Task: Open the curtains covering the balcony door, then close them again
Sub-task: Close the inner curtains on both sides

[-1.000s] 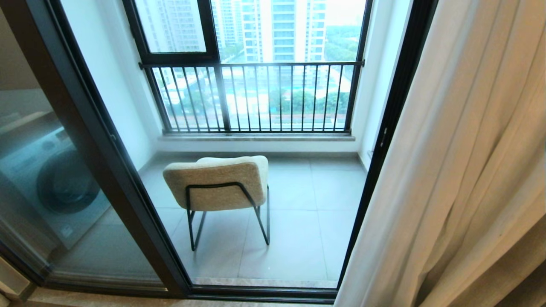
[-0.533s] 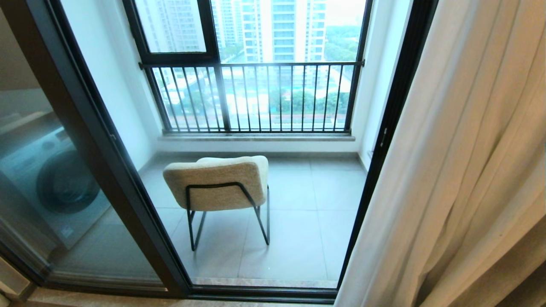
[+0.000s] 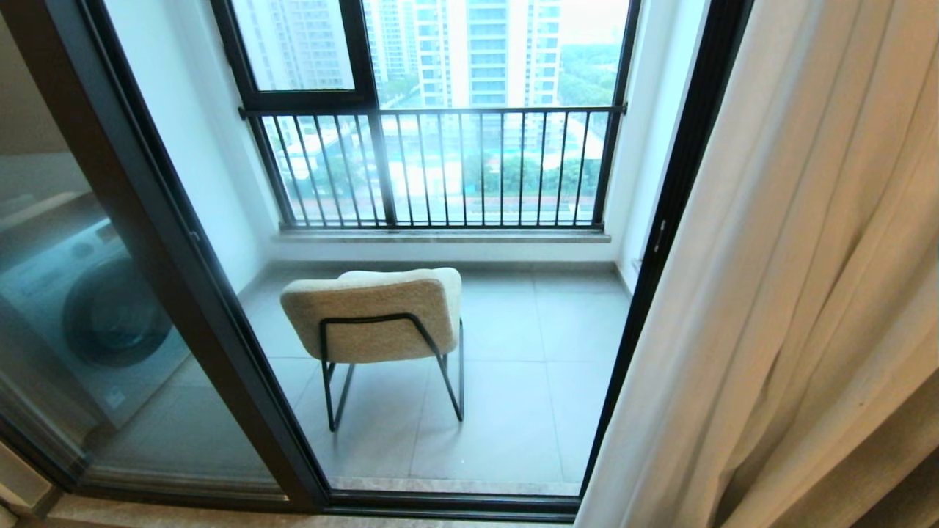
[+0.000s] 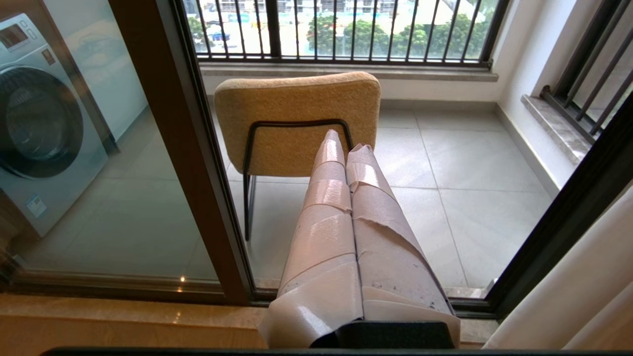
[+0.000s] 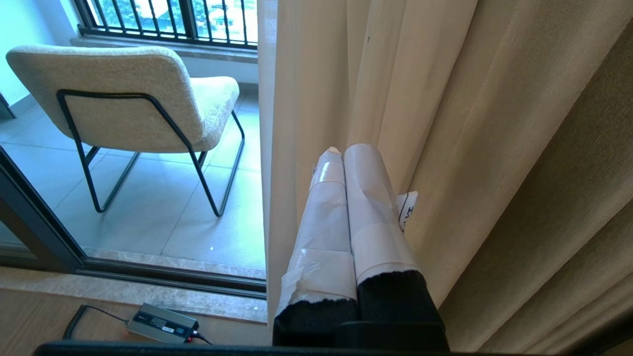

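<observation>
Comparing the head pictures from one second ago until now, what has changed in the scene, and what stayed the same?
Nothing visibly changed in the head view. The curtain hangs drawn to the right, the balcony door is uncovered, and the chair stands in the same place. Neither arm shows there; in the wrist views the left gripper and right gripper are shut and hold nothing.

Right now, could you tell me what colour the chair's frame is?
The chair's frame is black metal, under cream-beige upholstery; it shows best in the right wrist view.
</observation>
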Controlling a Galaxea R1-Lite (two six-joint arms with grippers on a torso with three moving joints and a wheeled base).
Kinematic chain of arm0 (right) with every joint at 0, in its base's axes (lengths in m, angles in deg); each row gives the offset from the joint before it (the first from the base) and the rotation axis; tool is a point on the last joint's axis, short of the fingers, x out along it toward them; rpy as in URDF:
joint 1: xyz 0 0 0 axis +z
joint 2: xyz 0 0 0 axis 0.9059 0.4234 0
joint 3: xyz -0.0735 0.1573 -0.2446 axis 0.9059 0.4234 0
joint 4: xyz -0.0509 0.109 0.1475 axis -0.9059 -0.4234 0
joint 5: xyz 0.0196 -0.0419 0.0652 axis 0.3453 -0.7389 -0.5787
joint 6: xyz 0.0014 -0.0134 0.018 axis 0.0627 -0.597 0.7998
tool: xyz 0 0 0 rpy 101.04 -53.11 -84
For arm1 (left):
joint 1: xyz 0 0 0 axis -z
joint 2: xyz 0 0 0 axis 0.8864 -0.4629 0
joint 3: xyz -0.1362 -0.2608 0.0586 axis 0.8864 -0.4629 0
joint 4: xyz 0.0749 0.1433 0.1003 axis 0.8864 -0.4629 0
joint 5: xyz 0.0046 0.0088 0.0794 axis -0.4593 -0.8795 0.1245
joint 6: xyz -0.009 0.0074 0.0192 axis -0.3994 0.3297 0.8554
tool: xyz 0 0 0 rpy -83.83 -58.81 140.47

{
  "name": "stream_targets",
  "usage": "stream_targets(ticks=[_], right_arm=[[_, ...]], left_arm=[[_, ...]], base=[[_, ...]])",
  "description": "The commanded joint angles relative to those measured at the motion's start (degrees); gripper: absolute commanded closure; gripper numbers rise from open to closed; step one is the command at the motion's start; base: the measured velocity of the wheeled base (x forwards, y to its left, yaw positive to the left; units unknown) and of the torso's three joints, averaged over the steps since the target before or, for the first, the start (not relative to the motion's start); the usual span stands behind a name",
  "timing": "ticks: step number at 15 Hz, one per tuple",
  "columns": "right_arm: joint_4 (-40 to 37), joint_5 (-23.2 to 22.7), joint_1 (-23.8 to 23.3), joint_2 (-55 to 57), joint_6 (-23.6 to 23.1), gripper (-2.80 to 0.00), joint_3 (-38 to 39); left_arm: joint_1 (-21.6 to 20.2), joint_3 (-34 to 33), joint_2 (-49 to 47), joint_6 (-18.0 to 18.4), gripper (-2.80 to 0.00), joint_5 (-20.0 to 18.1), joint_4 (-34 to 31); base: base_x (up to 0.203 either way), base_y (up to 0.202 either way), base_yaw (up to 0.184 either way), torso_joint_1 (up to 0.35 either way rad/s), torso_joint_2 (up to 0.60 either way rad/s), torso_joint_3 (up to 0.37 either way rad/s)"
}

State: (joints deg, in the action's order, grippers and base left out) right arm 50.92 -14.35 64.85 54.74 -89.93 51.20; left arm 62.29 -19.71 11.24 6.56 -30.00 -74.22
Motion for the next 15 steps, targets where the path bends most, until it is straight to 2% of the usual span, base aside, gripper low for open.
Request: stream_targets(ticks=[1,15], right_arm=[[0.0,0.0,0.0,-0.1,-0.1,0.00,0.0],[0.0,0.0,0.0,-0.1,-0.1,0.00,0.0]], left_arm=[[0.0,0.0,0.0,0.0,0.00,0.0,0.0],[0.0,0.0,0.0,0.0,0.00,0.0,0.0]], base=[[0.000,0.000,0.000,0.000,0.00,0.000],[0.000,0.000,0.000,0.000,0.00,0.000]])
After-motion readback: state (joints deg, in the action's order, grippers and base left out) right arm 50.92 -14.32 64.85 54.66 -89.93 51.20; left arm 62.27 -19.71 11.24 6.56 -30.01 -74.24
